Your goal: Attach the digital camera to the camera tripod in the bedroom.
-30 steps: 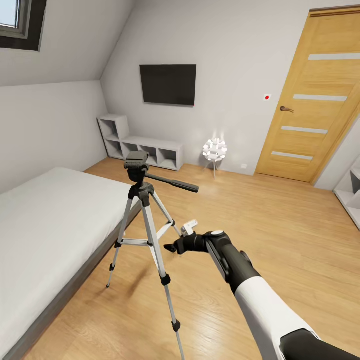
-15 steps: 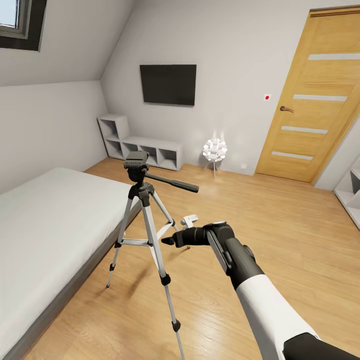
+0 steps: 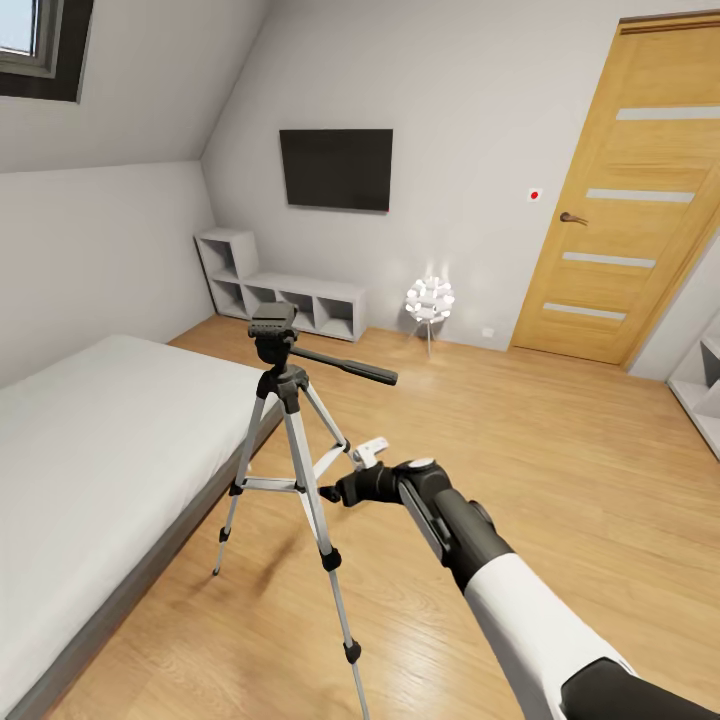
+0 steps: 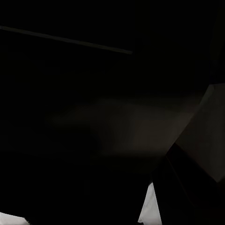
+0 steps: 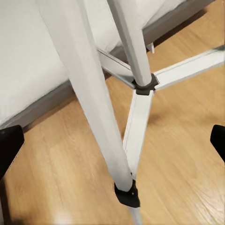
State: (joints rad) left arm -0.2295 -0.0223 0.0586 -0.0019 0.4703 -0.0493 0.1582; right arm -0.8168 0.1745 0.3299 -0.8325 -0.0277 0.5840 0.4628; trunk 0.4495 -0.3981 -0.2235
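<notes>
In the head view, the tripod (image 3: 292, 440) is seen standing upright on the wood floor (image 3: 560, 470) just beside the bed's (image 3: 90, 450) edge, its black head at the top and its pan handle pointing toward the door (image 3: 625, 190). The right arm is stretched forward, and the right gripper (image 3: 330, 492) is held close to the tripod's legs at the height of the brace; no object is seen between its fingers. A TV (image 3: 336, 168) is mounted on the far wall above a low shelf (image 3: 285, 290), with a small white lamp (image 3: 430, 300) near the door. The left wrist view is almost wholly dark, so the left gripper's state cannot be told. In the right wrist view, the silver tripod (image 5: 136, 93) legs and black brace hub are seen very near, with the two dark fingertips (image 5: 9, 145) spread wide apart at either side, released and holding nothing.
</notes>
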